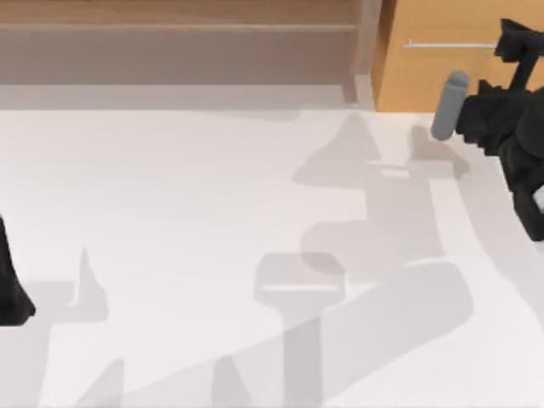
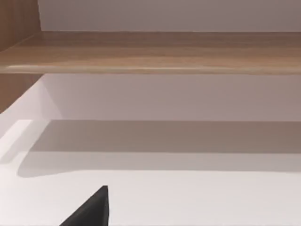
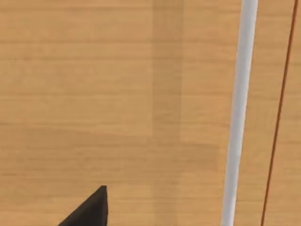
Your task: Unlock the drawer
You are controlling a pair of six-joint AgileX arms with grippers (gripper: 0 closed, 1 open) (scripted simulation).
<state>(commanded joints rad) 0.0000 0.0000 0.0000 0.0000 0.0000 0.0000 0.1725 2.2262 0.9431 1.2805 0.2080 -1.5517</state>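
From above, the orange-tan wooden drawer (image 1: pixel 442 64) with its thin silver bar handle (image 1: pixel 446 44) stands at the table's far right; the right gripper (image 1: pixel 512 42) reaches its front by the handle, and the left arm (image 1: pixel 13 285) is parked at the left edge. Left wrist view: a dull-brown open shelf unit (image 2: pixel 155 52). Right wrist view: the drawer front close up.

The top camera sits high up and looks down at the white table (image 1: pixel 212 255). It takes in the brown shelf (image 1: pixel 178 38) at the far edge and the orange drawer (image 1: pixel 442 72) at the far right. The left wrist camera sits low near the table and faces that same shelf (image 2: pixel 155 52) from the side. The right wrist camera is very close to the drawer front (image 3: pixel 117 94), facing its silver handle (image 3: pixel 240 108).
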